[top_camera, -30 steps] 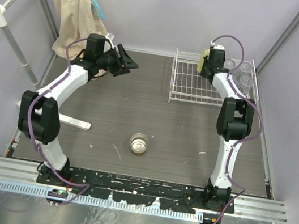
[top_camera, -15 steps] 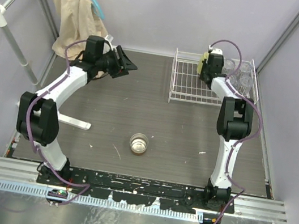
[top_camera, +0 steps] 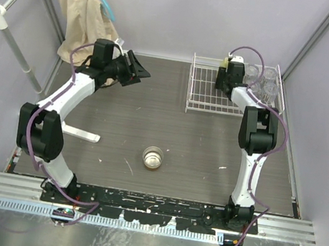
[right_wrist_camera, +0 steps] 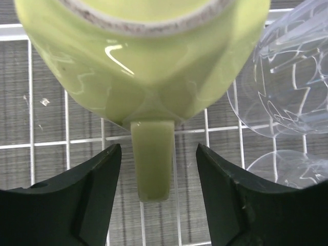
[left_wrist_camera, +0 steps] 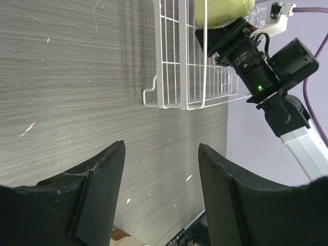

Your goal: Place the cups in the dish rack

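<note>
The right pincer (right_wrist_camera: pixel 157 148) has just parted its jaws, freeing the handle of the yellow mug (right_wrist_camera: pixel 143 61), which sits in the dish rack (top_camera: pixel 205 86). One metal cup (top_camera: pixel 153 158) is left on the table (top_camera: pixel 120 122).

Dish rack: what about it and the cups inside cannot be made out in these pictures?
- Top external: the yellow mug is mostly hidden by the right gripper.
- Top external: the clear tumblers overlap and are too small to count.
- Right wrist: the upper edge cuts off the mug's top, the right edge the tumblers.
- Left wrist: the top edge cuts off the dish rack; only part of a tumbler shows.
</note>
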`<state>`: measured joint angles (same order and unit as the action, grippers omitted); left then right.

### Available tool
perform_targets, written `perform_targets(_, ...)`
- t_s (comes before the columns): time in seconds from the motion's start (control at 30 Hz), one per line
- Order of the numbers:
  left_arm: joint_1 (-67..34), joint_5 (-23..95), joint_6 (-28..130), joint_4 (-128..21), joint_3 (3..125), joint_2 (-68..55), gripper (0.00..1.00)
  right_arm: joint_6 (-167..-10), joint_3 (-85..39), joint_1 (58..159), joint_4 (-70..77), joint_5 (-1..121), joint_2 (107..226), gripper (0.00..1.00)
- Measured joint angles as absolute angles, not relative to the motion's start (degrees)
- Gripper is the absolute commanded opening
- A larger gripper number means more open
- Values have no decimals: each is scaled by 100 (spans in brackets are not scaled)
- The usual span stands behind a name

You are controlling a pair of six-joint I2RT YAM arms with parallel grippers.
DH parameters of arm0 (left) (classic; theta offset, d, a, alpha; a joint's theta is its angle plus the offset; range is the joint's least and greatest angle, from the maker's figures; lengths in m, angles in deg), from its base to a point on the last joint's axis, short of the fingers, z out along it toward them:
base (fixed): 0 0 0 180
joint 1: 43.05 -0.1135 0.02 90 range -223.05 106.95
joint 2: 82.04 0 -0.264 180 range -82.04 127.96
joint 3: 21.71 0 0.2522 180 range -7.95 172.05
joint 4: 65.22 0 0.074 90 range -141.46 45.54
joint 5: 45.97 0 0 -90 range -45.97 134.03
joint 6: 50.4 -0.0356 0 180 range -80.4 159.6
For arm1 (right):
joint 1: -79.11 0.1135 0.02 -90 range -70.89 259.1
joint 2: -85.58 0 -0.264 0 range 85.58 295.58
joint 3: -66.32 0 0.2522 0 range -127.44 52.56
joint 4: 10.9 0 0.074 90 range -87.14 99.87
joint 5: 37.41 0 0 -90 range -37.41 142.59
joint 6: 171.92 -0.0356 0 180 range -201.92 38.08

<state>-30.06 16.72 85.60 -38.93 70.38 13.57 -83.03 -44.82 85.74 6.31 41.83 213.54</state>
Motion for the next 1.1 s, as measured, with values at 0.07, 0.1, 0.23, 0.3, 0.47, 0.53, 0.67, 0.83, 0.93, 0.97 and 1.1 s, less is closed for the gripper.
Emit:
perform_targets(0.07, -3006, 1679, 8498, -3795, 7038, 1340, 68, -8309, -4423, 8574, 602, 4108, 21330, 73)
perform_targets(0.1, -3006, 1685, 8461, -3731, 7038, 1333, 68, -8311, -4362, 8574, 583, 4097, 21295, 74)
perform_targets(0.23, -3006, 1770, 8269, -3371, 7038, 1287, 68, -8331, -4065, 8574, 543, 4036, 20970, 74)
perform_targets(0.3, -2997, 1862, 8127, -3038, 7053, 1248, 67, -8344, -3927, 8576, 519, 4021, 20742, 74)
perform_targets(0.47, -2822, 2242, 7705, -1869, 7243, 1241, 67, -8401, -3728, 8602, 486, 4017, 20085, 74)
perform_targets(0.53, -2676, 2374, 7596, -1506, 7258, 1228, 67, -8453, -3704, 8618, 500, 4019, 19838, 74)
perform_targets(0.67, -2147, 2712, 7403, -824, 7258, 1211, 67, -8574, -3684, 8707, 513, 4019, 19322, 74)
perform_targets(0.83, -1165, 3143, 7185, -354, 7186, 1169, 65, -8810, -3518, 8814, 548, 4045, 18635, 73)
perform_targets(0.93, -774, 3230, 7104, -276, 6987, 1093, 62, -8993, -3405, 8838, 733, 4178, 18174, 73)
perform_targets(0.97, -682, 3263, 7069, -247, 6898, 1066, 59, -9070, -3378, 8838, 823, 4224, 18015, 73)
perform_targets(1.1, -446, 3375, 6912, -118, 6734, 1055, 56, -9319, -3131, 8836, 1029, 4399, 17401, 73)
